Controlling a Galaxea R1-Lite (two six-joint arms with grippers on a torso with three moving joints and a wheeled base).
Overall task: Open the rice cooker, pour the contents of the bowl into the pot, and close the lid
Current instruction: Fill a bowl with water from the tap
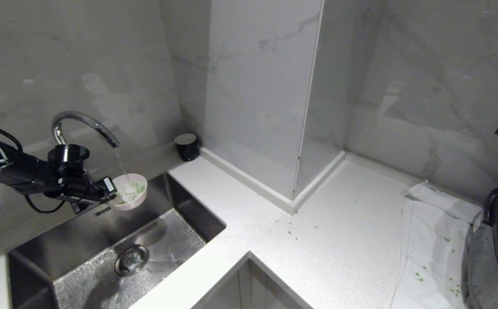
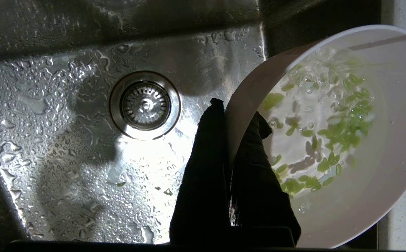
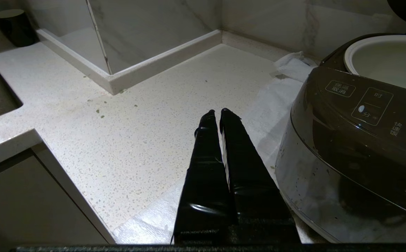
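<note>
Sink [image 1: 176,240]: shiny steel, wet with drops, sunk into the desk on the left; a round drain [image 2: 145,104] sits in its floor.
Tap [image 1: 81,122]: curved and silver, above the sink; a thin stream of water runs from it into the bowl.
Left pincer [image 2: 236,112]: held out over the sink, its two black fingers [image 2: 206,168] squeezed tight on the rim of the bowl, one finger outside and one inside.
Bowl [image 1: 131,192]: small, pale pink with a white inside, held in the air under the tap, a little tilted.
Green bits [image 2: 342,129]: lots of little green pieces float in the water inside the bowl.
Black cup [image 1: 187,146]: stands by the wall, behind the sink corner.
Desk [image 1: 317,253]: white and speckled, with a few green bits dropped on it.
White cloth [image 1: 433,249]: lies flat on the desk under the rice cooker, with green bits on it too.
Right pincer [image 3: 216,112]: closed with nothing in it, hanging over the cloth just beside the rice cooker.
Rice cooker [image 3: 356,147]: big and dark, far right on the desk, well apart from the bowl.
Pot [image 3: 388,59]: white, sits inside the cooker with its top uncovered.
</note>
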